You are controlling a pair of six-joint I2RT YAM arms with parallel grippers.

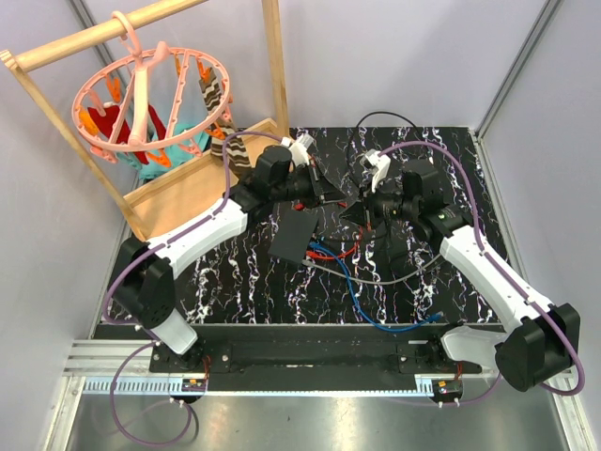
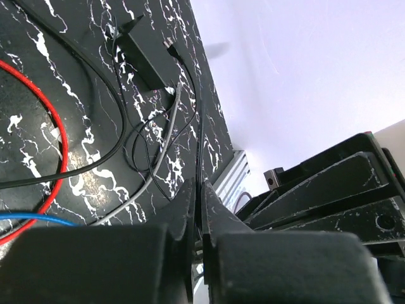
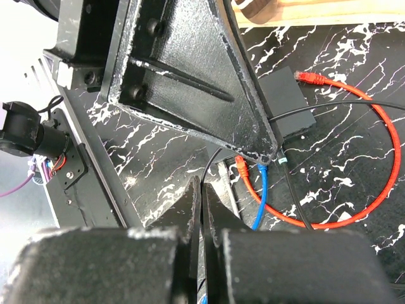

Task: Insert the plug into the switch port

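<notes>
Your left gripper (image 2: 199, 190) sits at 6 o'clock, fingers pinched together on a thin black cord (image 2: 200, 126) that runs up to its loose plug, just right of a black adapter block (image 2: 144, 54) at 11 o'clock. On the marbled table (image 2: 69, 88), a red cable (image 2: 61, 142) loops at 9 o'clock, a blue cable (image 2: 38, 218) lies at 8, and a gray cable (image 2: 166, 149) crosses near centre.

Black marbled table (image 1: 451, 160), flat black switch box (image 1: 293, 235), red cable (image 3: 345, 92), blue cable (image 3: 261, 196)
</notes>
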